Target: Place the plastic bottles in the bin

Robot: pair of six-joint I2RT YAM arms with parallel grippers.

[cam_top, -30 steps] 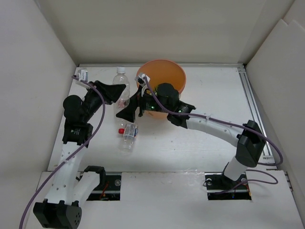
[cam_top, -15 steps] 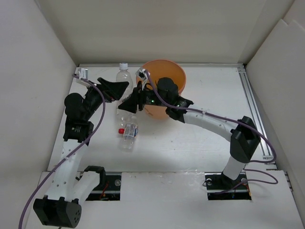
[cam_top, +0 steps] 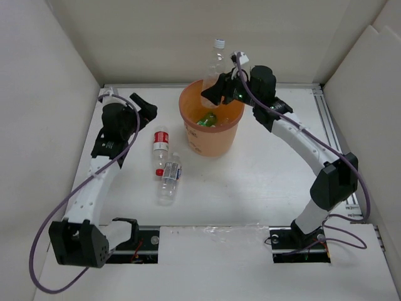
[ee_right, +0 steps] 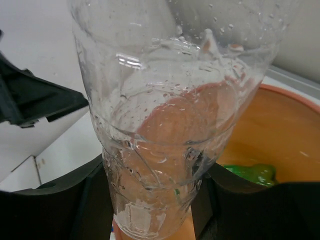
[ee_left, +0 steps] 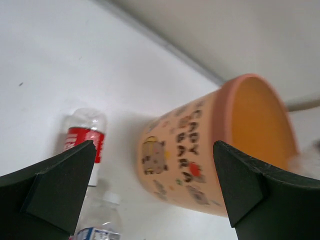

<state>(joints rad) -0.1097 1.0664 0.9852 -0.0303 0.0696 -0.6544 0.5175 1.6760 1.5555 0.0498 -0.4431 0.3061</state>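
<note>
**Clear bottle held over bin; two bottles lying on table**

The right gripper [cam_top: 220, 94] is clamped on the lower body of a clear bottle [cam_top: 215, 68]. The bottle is upright, white cap up, over the far side of the bin [cam_top: 207, 143]. A green bottle [cam_top: 207, 118] lies inside the bin. The left gripper [cam_top: 143, 106] hangs left of the bin with its fingers spread wide, holding nothing. On the table [cam_top: 250, 188], between the left arm and the bin, lie a red-labelled bottle [cam_top: 161, 143] and, just nearer, a blue-and-white-labelled bottle [cam_top: 168, 179].

right gripper [cam_top: 213, 94] grips clear bottle [cam_top: 215, 66] above bin [cam_top: 207, 141] | left gripper [cam_top: 144, 106] apparently spread
</note>
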